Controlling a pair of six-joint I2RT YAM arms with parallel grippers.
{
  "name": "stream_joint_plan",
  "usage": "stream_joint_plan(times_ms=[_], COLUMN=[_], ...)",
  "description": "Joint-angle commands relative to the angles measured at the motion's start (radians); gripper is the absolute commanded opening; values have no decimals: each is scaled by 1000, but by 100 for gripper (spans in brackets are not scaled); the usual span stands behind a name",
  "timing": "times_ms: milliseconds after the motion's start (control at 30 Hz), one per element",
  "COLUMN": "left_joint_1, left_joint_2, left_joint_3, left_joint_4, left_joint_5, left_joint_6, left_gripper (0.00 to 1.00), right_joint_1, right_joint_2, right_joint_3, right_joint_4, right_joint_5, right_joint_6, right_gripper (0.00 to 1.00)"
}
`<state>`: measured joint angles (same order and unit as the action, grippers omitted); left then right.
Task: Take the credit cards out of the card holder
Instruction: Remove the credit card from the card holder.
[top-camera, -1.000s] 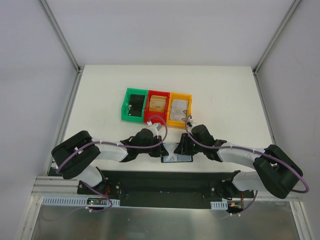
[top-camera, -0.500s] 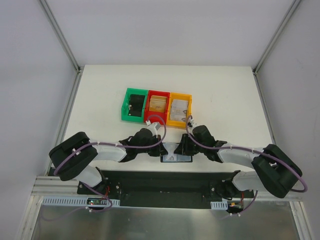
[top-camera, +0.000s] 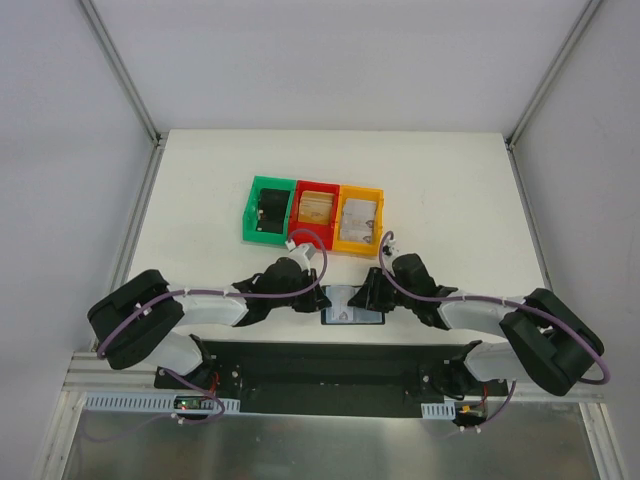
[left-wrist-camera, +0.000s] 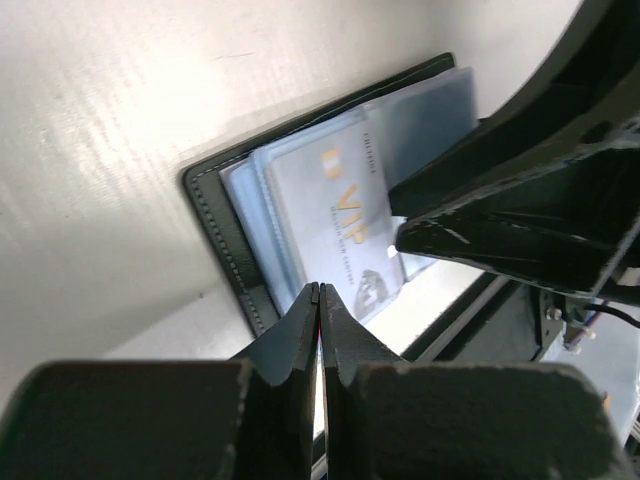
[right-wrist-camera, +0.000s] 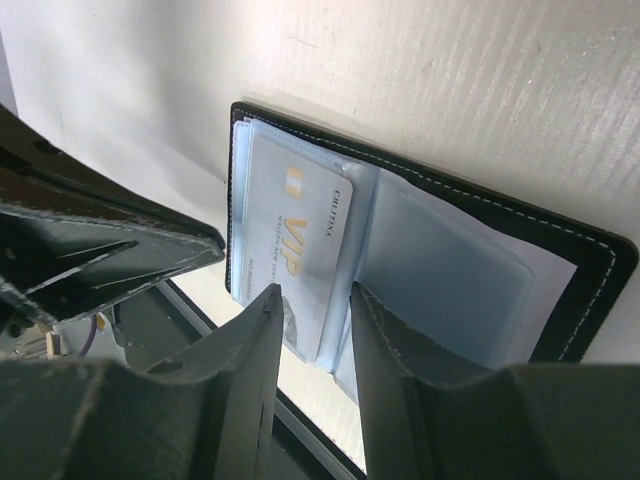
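The card holder (top-camera: 352, 312) lies open on the table near the front edge, black-edged with bluish clear sleeves. In the left wrist view (left-wrist-camera: 213, 205) and the right wrist view (right-wrist-camera: 590, 262) a pale grey-white credit card marked VIP (right-wrist-camera: 296, 232) sits in a sleeve on one panel (left-wrist-camera: 338, 198). My left gripper (top-camera: 322, 298) is shut, its tips (left-wrist-camera: 320, 290) just above the holder's near edge with nothing seen between them. My right gripper (top-camera: 368, 297) is open, its fingers (right-wrist-camera: 313, 292) either side of the card's lower corner and the sleeve fold.
Three bins stand in a row behind: green (top-camera: 252, 212) with a chunky black object, red (top-camera: 316, 187) with tan cards, yellow (top-camera: 361, 190) with a pale card. The table's front edge and black rail (top-camera: 330, 360) lie just in front of the holder.
The pale card between the two grippers still lies flat on the holder. The left arm has shifted slightly left and lower.
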<state>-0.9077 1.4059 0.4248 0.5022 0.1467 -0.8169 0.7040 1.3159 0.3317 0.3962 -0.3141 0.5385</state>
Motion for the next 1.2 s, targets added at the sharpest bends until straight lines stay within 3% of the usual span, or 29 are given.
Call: stream_joint_plan(times_ms=[0,433,933,1167], left_joint_1=[10,9,9,10], left_joint_2=[37,76,47,51], left_joint_3=[14,17,-6,-6], left_joint_4=[-33,-39,-57,-57], left_joint_5=[-42,-55,-108,-102], left_joint_6=[18,4,-25,-24], left_gripper=[0,0,0,0], right_joint_1=[-14,-32,-70,-72], right_joint_2=[-6,20,-27,31], right_joint_3=[-28,-85,-169,-175], right_joint_4=[112,259,351,453], right_joint_5=[-36,-66,-49,-82], right_joint_6=[60,147,198,228], right_gripper=[36,31,34,33])
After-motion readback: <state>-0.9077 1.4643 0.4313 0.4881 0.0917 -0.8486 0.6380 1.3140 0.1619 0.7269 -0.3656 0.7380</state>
